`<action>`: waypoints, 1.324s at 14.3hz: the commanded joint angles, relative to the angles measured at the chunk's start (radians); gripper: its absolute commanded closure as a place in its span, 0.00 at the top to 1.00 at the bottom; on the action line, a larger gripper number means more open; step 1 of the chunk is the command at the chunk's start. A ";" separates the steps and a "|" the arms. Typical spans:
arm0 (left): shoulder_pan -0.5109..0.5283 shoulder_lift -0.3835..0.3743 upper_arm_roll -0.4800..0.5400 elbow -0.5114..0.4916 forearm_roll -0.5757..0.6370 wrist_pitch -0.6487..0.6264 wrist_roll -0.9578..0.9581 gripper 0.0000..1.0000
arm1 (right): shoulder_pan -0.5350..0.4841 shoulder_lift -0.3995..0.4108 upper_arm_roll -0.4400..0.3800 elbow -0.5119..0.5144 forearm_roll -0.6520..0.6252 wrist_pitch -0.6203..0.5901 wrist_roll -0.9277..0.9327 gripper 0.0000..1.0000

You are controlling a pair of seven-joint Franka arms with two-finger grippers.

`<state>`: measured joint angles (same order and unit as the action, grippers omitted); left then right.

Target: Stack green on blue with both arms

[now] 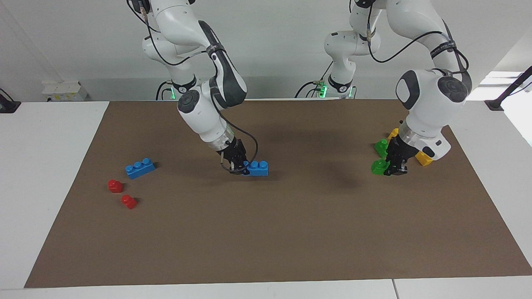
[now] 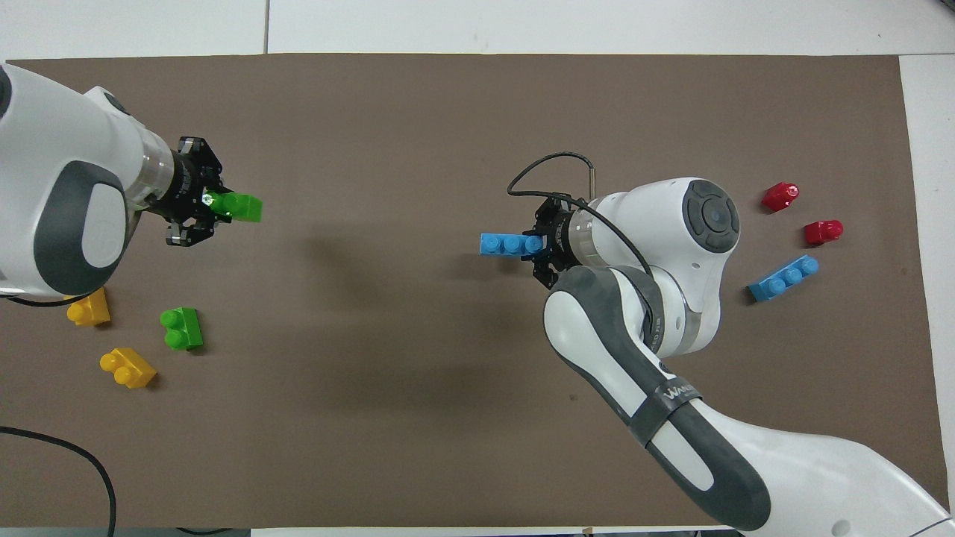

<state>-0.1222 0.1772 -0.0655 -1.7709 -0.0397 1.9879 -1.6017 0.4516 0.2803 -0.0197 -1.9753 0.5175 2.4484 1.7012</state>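
Green brick (image 1: 379,166) clamped in left pincer (image 1: 388,168), blue brick (image 1: 258,167) clamped in right pincer (image 1: 242,167)

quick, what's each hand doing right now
left hand: closed on a green brick, held up over the mat near the left arm's end.
right hand: closed on a blue brick, over the middle of the mat.

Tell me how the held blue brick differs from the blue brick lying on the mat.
The held blue plastic three-stud brick is clamped at one end in the right gripper, near the mat's middle. The loose blue plastic three-stud brick lies untouched and skewed beside two red bricks. Both share colour, shape and size.
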 commanded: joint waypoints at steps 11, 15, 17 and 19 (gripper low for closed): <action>-0.396 -0.065 0.015 -0.125 0.024 0.118 -0.570 0.00 | 0.107 0.071 -0.003 -0.071 0.004 0.185 0.006 0.00; -0.479 -0.044 0.015 -0.148 0.069 0.215 -0.710 0.00 | 0.108 0.071 -0.003 -0.082 0.004 0.201 -0.001 0.00; -0.505 -0.018 0.015 -0.147 0.087 0.236 -0.747 0.00 | 0.108 0.071 -0.002 -0.096 0.004 0.227 -0.012 0.00; -0.516 0.004 0.015 -0.147 0.119 0.268 -0.805 0.00 | 0.108 0.071 -0.003 -0.102 0.004 0.241 -0.014 0.00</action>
<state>-0.6132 0.1686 -0.0672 -1.9017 0.0415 2.2120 -2.3469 0.5581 0.3483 -0.0178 -2.0419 0.5175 2.6316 1.7032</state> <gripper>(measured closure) 0.661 0.661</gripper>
